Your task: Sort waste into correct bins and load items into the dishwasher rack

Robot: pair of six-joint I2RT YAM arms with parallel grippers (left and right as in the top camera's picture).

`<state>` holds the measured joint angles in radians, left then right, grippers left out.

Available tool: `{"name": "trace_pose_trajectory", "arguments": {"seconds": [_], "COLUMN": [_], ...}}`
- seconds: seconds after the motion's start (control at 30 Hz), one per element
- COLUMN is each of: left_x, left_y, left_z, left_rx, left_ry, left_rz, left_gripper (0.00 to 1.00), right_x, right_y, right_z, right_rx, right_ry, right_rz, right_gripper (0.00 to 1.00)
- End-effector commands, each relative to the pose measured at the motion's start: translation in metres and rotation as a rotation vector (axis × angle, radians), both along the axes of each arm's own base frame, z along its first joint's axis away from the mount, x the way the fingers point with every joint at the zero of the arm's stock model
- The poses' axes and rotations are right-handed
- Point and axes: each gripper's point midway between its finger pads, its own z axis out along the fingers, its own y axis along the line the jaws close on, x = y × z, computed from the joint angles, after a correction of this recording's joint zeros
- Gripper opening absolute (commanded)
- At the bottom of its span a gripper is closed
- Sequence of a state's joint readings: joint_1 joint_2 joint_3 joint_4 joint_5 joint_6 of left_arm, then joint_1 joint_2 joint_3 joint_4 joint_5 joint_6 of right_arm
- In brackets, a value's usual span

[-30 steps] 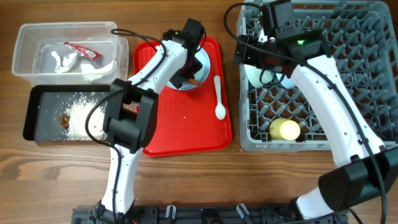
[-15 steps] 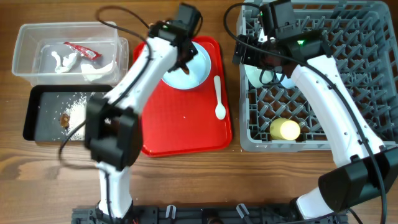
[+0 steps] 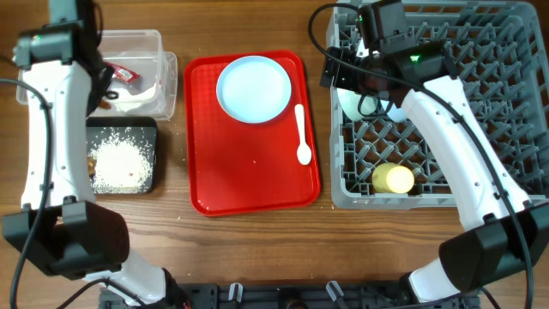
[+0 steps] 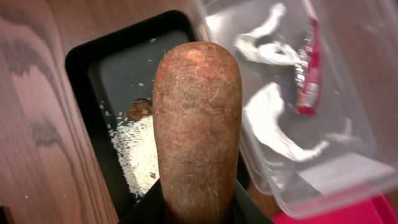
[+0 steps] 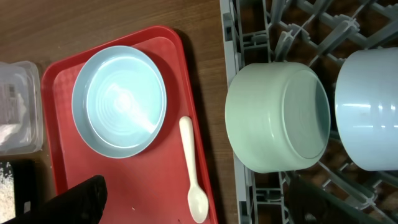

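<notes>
One sausage (image 4: 198,124), gripped tight, left jaws

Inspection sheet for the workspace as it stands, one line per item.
Surface: wooden table, grain visible.
Job's things: plate and spoon on red tray; mint bowl, pale blue bowl and yellow cup in rack; rice in black tray; wrapper, tissue in clear tub.
Clutter: white speck on red tray.
Hands: left hand shut on sausage, over the bins; right hand open, at rack edge.
Cables: black loops off both arms.
Surroundings: nothing seen.
</notes>
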<state>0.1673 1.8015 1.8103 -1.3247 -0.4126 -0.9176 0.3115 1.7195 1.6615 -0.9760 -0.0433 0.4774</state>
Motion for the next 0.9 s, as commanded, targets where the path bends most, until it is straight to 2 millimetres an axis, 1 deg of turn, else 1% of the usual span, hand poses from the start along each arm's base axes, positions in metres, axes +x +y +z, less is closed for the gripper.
{"name": "trace_pose_trajectory", "arguments": {"seconds": [0.0,0.03,0.07,0.13,0.2,0.27,0.3,0.33,0.37,0.4,0.43,0.47,0.53,0.57,0.6,0.63,0.67,0.7,0.73,0.77,0.8,0.83,0.87], "left_x": [-0.028,-0.04,-0.042,-0.043,-0.044,-0.049,-0.051,-0.051,-0.051,-0.051,-0.05,-0.048,-0.04,-0.036,-0.032,-0.02,-0.014,-0.011,-0.008,-0.006,-0.004,-0.001,0.0], "left_y": [0.019,0.026,0.027,0.03,0.03,0.028,0.027,0.027,0.027,0.027,0.027,0.027,0.025,0.023,0.019,0.004,-0.008,-0.017,-0.027,-0.036,-0.047,-0.06,-0.067], "left_z": [-0.039,-0.071,-0.086,-0.126,-0.159,-0.18,-0.183,-0.183,-0.183,-0.183,-0.182,-0.179,-0.16,-0.148,-0.14,-0.121,-0.105,-0.09,-0.079,-0.07,-0.064,-0.062,-0.062], "left_rx": [-0.021,-0.033,-0.038,-0.034,-0.03,-0.031,-0.031,-0.031,-0.03,-0.03,-0.03,-0.029,-0.037,-0.048,-0.064,-0.128,-0.172,-0.198,-0.221,-0.238,-0.254,-0.267,-0.274], "left_ry": [0.058,0.074,0.075,0.051,0.015,-0.002,0.002,0.004,0.005,0.004,0.003,0.004,-0.026,-0.049,-0.066,-0.119,-0.168,-0.207,-0.24,-0.264,-0.285,-0.285,-0.281], "left_rz": [0.184,0.267,0.273,0.28,0.279,0.278,0.278,0.278,0.271,0.271,0.268,0.244,0.182,0.152,0.114,-0.004,-0.087,-0.159,-0.224,-0.276,-0.313,-0.378,-0.414], "left_gripper": [0.25,0.27,0.27,0.27,0.27,0.29,0.3,0.35,0.44,0.56,0.6,0.61,0.65,0.66,0.66,0.66,0.71,0.72,0.73,0.74,0.81,0.89,0.9], "right_x": [0.003,0.004,0.004,0.004,0.003,0.003,0.003,0.003,0.003,0.004,0.004,0.004,0.005,0.006,0.006,0.008,0.01,0.011,0.013,0.017,0.022,0.026,0.028], "right_y": [-0.002,-0.002,-0.002,-0.002,-0.002,-0.002,-0.002,-0.002,-0.002,-0.002,-0.002,-0.002,0.0,0.007,0.017,0.033,0.044,0.057,0.071,0.079,0.08,0.084,0.088], "right_z": [0.009,0.009,0.009,0.009,0.009,0.009,0.009,0.009,0.009,0.009,0.01,0.01,0.011,0.013,0.016,0.023,0.028,0.033,0.037,0.037,0.028,0.016,0.006], "right_rx": [-0.012,-0.012,-0.012,-0.012,-0.012,-0.012,-0.013,-0.012,-0.012,-0.011,-0.011,-0.011,-0.003,0.018,0.038,0.067,0.077,0.088,0.099,0.112,0.114,0.112,0.107], "right_ry": [-0.033,-0.034,-0.034,-0.034,-0.032,-0.03,-0.031,-0.031,-0.033,-0.034,-0.035,-0.036,-0.043,-0.053,-0.071,-0.108,-0.141,-0.173,-0.201,-0.21,-0.191,-0.171,-0.152], "right_rz": [-0.004,-0.004,-0.004,-0.004,-0.003,-0.004,-0.004,-0.004,-0.004,-0.004,-0.004,-0.004,0.0,0.045,0.118,0.183,0.206,0.23,0.243,0.206,0.129,0.102,0.108], "right_gripper": [0.94,0.93,0.94,0.95,0.94,0.95,0.94,0.94,0.94,0.94,0.94,0.95,0.94,0.98,0.99,0.99,0.99,0.99,0.99,0.96,0.93,0.93,0.93]}}
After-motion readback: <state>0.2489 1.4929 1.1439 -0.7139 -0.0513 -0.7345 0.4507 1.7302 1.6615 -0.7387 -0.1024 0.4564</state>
